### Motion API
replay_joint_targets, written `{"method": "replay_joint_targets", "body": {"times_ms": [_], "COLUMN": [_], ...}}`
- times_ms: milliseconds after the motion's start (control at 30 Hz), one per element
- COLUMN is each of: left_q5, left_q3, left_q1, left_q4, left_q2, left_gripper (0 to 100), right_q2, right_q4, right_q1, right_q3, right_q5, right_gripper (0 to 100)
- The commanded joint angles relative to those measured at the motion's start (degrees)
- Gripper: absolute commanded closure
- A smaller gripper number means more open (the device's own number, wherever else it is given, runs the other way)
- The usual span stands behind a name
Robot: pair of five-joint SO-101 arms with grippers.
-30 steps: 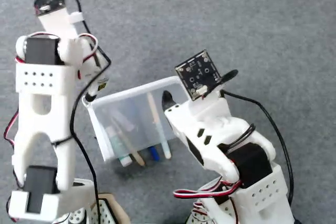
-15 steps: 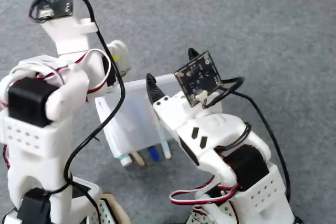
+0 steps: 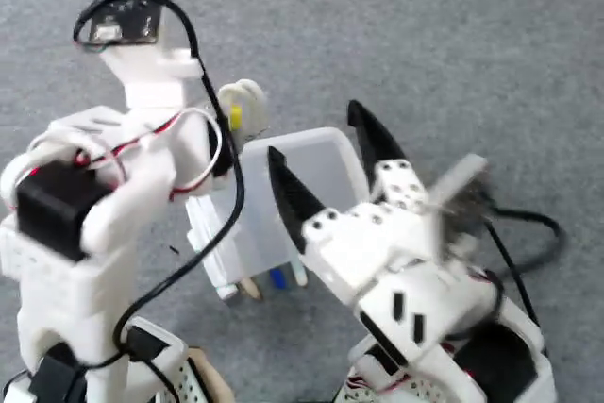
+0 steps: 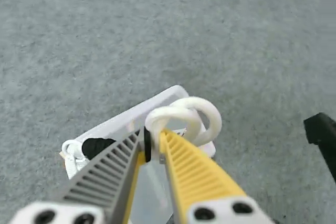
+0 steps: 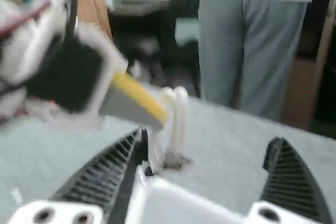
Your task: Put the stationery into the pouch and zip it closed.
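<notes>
A clear plastic pouch [image 3: 307, 186] lies mid-table with pens and pencils inside, their ends [image 3: 253, 284] showing at its near edge. My left gripper [image 3: 236, 118] is at the pouch's far edge, shut on the white loop pull [image 3: 247, 99]. The left wrist view shows the grey and yellow fingers [image 4: 181, 156] clamped on that loop [image 4: 185, 119], over the pouch [image 4: 121, 127]. My right gripper [image 3: 313, 129] is open above the pouch, its black fingers astride it. From the right wrist view, the right gripper [image 5: 209, 137] faces the loop [image 5: 176, 116] and the pouch rim [image 5: 178, 200].
The grey felt table [image 3: 491, 63] stretches open to the right and far side. Both arm bases stand at the near edge. A black finger [image 4: 321, 132] of the right gripper shows in the left wrist view. A person stands beyond the table.
My left gripper has moved from the pouch's left corner up and to the right, carrying the loop pull. The right gripper has tilted back, its fingers now spread wide over the pouch.
</notes>
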Motion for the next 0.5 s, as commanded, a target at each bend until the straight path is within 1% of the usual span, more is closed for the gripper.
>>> {"method": "replay_joint_targets", "body": {"times_ms": [0,367,467], "left_q5": [0.1,0.4,0.2], "left_q3": [-2.6,-2.6,-2.5], "left_q1": [1.5,1.8,5.7], "left_q4": [0.1,0.2,0.2], "left_q2": [-3.8,-5.6,-8.1], "left_gripper": [97,97,97], "right_q2": [-1.7,-3.5,-3.4], "right_q4": [1.2,2.4,4.3], "right_q1": [-1.4,-7.2,-9.0], "right_q3": [-2.8,-3.0,-2.2], "right_q5": [-3.8,-10.5,-10.5], "right_gripper": [63.8,63.8,63.8]}}
